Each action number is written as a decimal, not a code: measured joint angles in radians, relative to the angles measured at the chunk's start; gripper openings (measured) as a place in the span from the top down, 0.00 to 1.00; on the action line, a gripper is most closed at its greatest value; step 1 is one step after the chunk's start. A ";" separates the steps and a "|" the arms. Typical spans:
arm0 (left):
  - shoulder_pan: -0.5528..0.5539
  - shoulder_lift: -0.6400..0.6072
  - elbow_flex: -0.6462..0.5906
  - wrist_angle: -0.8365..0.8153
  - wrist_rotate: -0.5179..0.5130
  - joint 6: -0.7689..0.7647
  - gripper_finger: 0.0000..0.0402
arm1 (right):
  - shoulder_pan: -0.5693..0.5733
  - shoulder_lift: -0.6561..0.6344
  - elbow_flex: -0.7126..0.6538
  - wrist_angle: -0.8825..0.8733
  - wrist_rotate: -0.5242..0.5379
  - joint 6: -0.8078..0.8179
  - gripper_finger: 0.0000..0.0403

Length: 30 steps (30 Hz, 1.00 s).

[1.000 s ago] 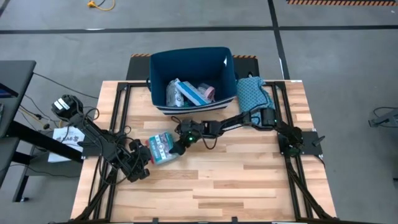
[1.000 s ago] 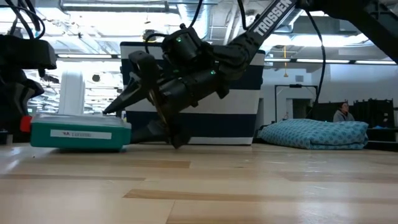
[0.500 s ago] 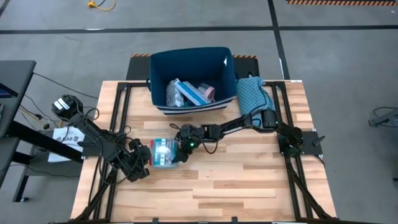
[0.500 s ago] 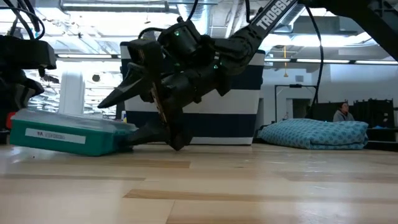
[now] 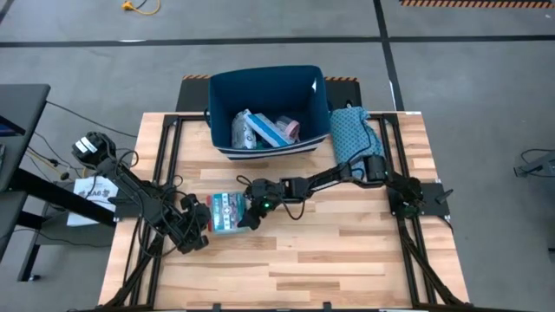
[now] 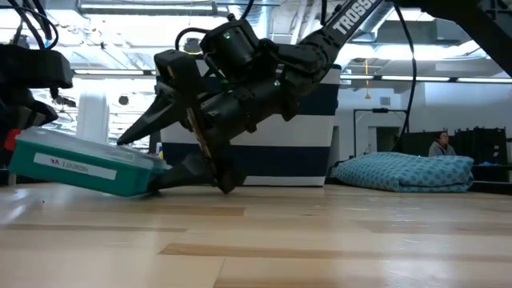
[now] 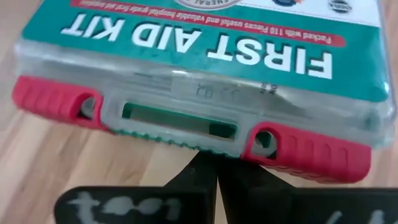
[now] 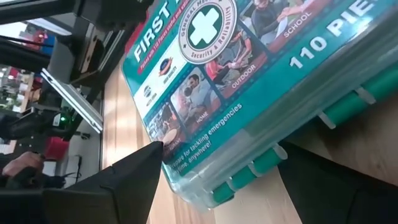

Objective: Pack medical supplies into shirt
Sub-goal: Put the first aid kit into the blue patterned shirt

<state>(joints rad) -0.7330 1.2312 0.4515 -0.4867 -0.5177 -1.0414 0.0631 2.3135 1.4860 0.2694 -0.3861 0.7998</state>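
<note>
A teal first aid kit (image 5: 227,211) with red latches lies tilted on the wooden table, its left end raised in the low view (image 6: 76,164). My right gripper (image 5: 246,212) stands open around its right side, one finger above (image 6: 140,132) and one below. My left gripper (image 5: 201,224) is shut at the kit's latch edge. More medical supplies (image 5: 264,130) lie in a blue bin (image 5: 221,95). The shirt (image 5: 354,130), a teal patterned cloth, lies folded at the bin's right. My left gripper's shut fingertips (image 7: 214,177) meet the kit's latch edge (image 7: 180,127) from below, midway between the two red latches. That edge rides above the table. My right gripper's lower finger (image 6: 180,172) is wedged under the kit's hinge edge (image 8: 249,177), coming slanted downward from the table's right. Whether the upper finger touches the lid, I cannot tell.
The blue bin stands at the table's far middle. Black frame rails (image 5: 165,165) run along both table sides. Bare wood (image 5: 329,260) spreads across the near half. A person (image 6: 440,144) sits far off in the room behind.
My right gripper has gone a little toward the table's near side, staying open, and has pushed the kit along the table against my left gripper. The kit has turned squarer to the table, and its left end has lifted, so it now lies tilted.
</note>
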 joint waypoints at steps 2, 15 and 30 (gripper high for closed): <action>-0.001 0.000 0.000 0.010 0.008 0.008 1.00 | 0.000 0.001 -0.001 0.016 -0.001 0.000 0.25; 0.000 0.000 0.001 0.017 -0.003 0.011 1.00 | 0.002 0.005 -0.002 0.067 0.002 -0.005 0.25; -0.001 0.000 0.001 0.016 0.001 0.015 1.00 | -0.002 0.004 -0.001 0.100 0.033 -0.021 0.25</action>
<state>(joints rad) -0.7338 1.2310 0.4528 -0.4707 -0.5163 -1.0260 0.0615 2.3173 1.4849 0.3696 -0.3533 0.7789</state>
